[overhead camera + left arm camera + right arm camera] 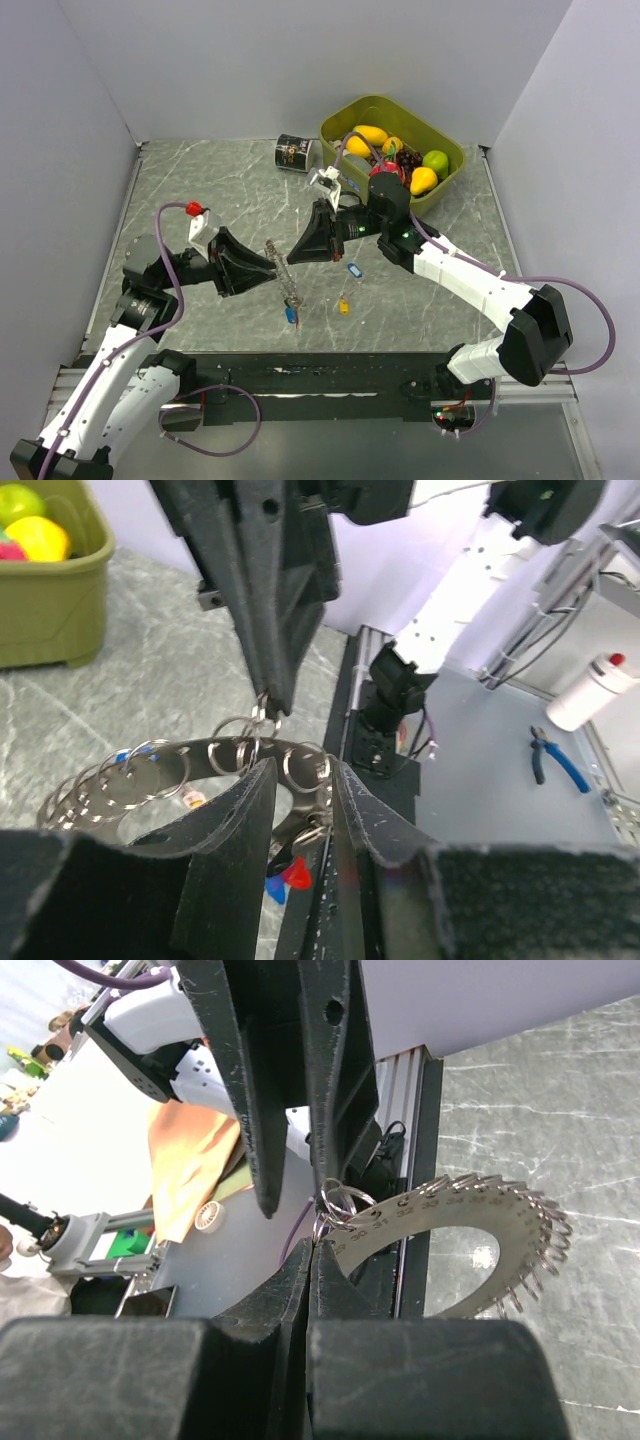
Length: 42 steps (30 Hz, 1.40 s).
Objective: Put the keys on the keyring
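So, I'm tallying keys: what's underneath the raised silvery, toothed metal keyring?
Below the keyring, small blue and red plastic tags show between the fingers of the left gripper. Those fingers hide most of the keys and whatever lies beside them.

Fingers [225, 850] of the left tool [302, 772] hide the middle of the keyring [190, 763]; from above the keys [344, 306] are mere specks.

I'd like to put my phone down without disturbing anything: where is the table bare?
Bare table lies left of the black can, toward the left wall, and by the right wall below the green bin. Crowded: the centre, where the keyring is held over loose keys.
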Each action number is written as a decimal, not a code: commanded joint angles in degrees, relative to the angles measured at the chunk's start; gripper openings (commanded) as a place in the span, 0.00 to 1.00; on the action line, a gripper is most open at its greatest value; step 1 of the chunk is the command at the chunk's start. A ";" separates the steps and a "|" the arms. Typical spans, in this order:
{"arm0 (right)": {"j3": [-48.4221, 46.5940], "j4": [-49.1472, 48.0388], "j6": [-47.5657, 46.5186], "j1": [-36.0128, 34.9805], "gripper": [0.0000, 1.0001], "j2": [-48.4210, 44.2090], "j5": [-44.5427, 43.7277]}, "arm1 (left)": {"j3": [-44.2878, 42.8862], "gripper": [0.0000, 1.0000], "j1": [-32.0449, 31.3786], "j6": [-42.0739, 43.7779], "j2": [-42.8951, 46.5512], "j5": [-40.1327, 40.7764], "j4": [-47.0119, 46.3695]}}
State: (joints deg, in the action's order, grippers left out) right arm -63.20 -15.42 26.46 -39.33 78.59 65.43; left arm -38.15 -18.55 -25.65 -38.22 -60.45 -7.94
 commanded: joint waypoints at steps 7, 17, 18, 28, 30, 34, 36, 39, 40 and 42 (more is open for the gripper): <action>-0.35 -5.06 1.14 0.31 0.00 -2.82 0.58 | 0.44 0.41 1.23 -8.62 -1.07 -7.23 -13.66; 0.01 -4.71 0.70 0.22 0.00 -3.44 0.05 | -3.77 0.44 4.74 -4.85 -2.03 -11.97 -6.65; -0.08 -4.88 0.79 0.22 0.00 -3.27 0.22 | -4.29 0.44 4.75 -3.20 -2.39 -12.15 -5.25; 0.18 -5.50 1.23 0.22 0.00 -2.74 0.05 | -3.59 0.48 4.75 -5.73 -3.62 -13.30 -7.17; 0.09 -5.50 1.31 0.22 0.00 -2.65 0.05 | -3.51 0.49 4.75 -5.81 -3.79 -13.38 -7.08; 0.01 -5.15 1.05 0.31 0.00 -2.47 0.05 | -4.21 0.49 4.75 -5.29 -3.62 -13.03 -6.12; 0.01 -5.32 1.05 0.22 0.00 -2.30 -0.13 | -4.91 0.49 4.75 -4.76 -3.18 -12.33 -5.51; 0.01 -5.50 1.31 0.31 0.00 -2.03 -0.13 | -6.76 0.50 4.75 -4.24 -3.18 -13.46 -3.75; 0.01 -5.67 1.40 0.31 0.00 -2.03 -0.04 | -7.72 0.50 4.75 -3.80 -3.44 -13.73 -1.83; 0.01 -5.67 1.49 0.31 0.00 -1.95 -0.04 | -8.43 0.50 4.75 -2.22 -3.53 -14.35 0.03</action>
State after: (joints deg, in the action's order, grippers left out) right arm -62.52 -16.80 27.62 -39.33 78.22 65.43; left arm -42.61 -14.04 -30.61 -42.24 -72.38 -10.52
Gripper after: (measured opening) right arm 0.007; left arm 0.498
